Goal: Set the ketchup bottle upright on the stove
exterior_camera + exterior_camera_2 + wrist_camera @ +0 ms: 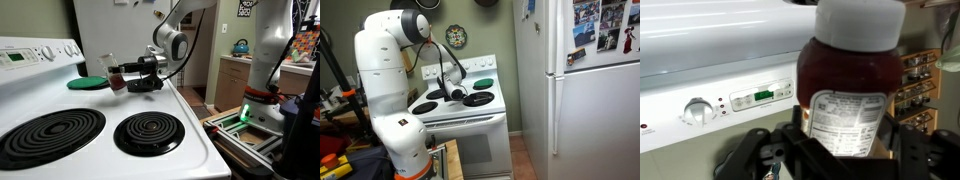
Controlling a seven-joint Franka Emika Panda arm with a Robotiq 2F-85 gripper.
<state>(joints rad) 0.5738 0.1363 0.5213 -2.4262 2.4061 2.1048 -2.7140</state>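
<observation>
My gripper point(122, 72) is shut on the ketchup bottle point(113, 73), a small clear bottle with dark red contents and a pale top. It holds the bottle upside down just above the white stove point(200, 140), near the back burners. In the wrist view the bottle point(850, 80) fills the middle, its white label facing the camera between the black jaws point(840, 150). In an exterior view the gripper point(458, 93) hovers over the stove point(460, 115); the bottle can be made out there.
A flat green disc point(87, 83) lies on the back burner beside the bottle. Two black coil burners point(148, 131) point(50, 135) are in front. The control panel with knobs point(700, 108) is behind. A white refrigerator point(585, 100) stands next to the stove.
</observation>
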